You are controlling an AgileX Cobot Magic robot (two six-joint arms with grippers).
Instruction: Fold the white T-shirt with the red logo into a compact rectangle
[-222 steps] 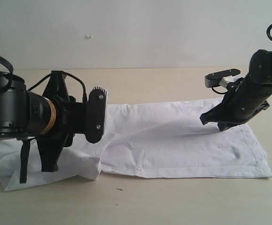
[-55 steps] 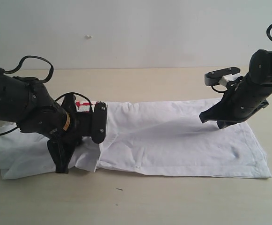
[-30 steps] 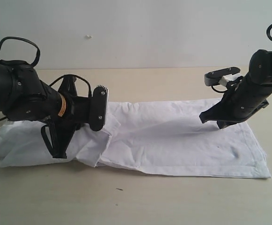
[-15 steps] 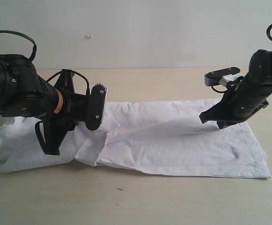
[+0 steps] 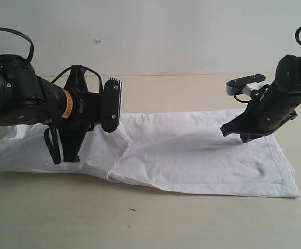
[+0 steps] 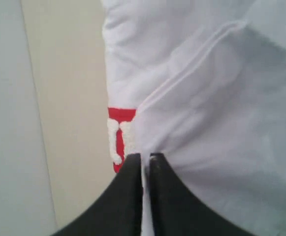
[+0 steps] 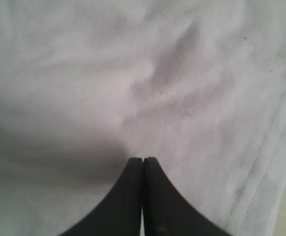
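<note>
Shifted since earlier: left pincer (image 6: 145, 156), jaws narrow, possibly pinching white T-shirt (image 5: 191, 150) beside red logo (image 6: 120, 114); right pincer (image 7: 143, 160) closed, empty.

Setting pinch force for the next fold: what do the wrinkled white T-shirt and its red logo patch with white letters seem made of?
The white T-shirt: thin matte cloth, probably cotton knit; soft wrinkles, stitched hems. The red logo patch: matte textile, puffy raised white letters; perhaps embroidered.

Exterior camera faces the table (image 5: 191, 223) frontally; wrist cameras sit close above the white T-shirt (image 5: 191, 155).
</note>
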